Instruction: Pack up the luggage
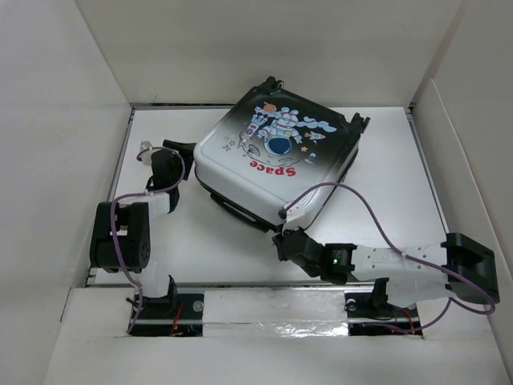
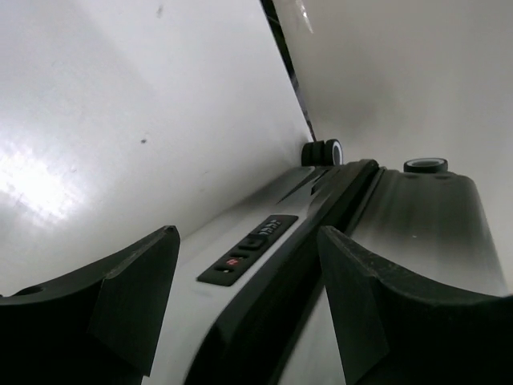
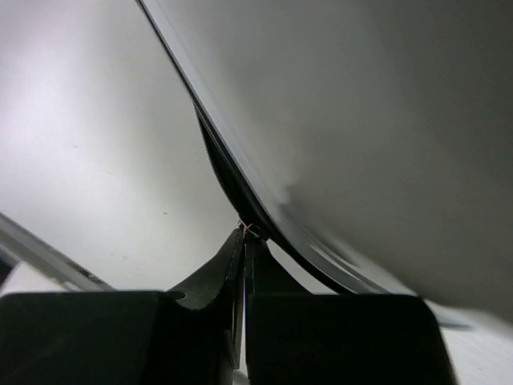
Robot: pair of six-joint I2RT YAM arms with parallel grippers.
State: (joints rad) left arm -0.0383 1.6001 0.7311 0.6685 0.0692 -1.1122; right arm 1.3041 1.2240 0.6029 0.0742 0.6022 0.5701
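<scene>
The luggage point(image 1: 276, 144) lies flat and closed at the back middle of the table, its astronaut and red "Space" print facing up. My left gripper point(image 1: 187, 151) is at its left edge, open. In the left wrist view the jaws point(image 2: 247, 241) stand either side of the black seam band, beside the lock panel point(image 2: 248, 249). My right gripper point(image 1: 281, 234) is at the case's near corner, fingers pressed together. In the right wrist view a thin frayed thread shows at its tips point(image 3: 244, 231), against the dark rim under the shell point(image 3: 361, 120).
White walls box in the table on the left, back and right point(image 1: 72, 144). A black wheel point(image 2: 322, 151) of the case sits close to the back wall. A purple cable point(image 1: 361, 200) loops over the table from the right arm. A raised white ledge point(image 1: 272, 305) runs along the near edge.
</scene>
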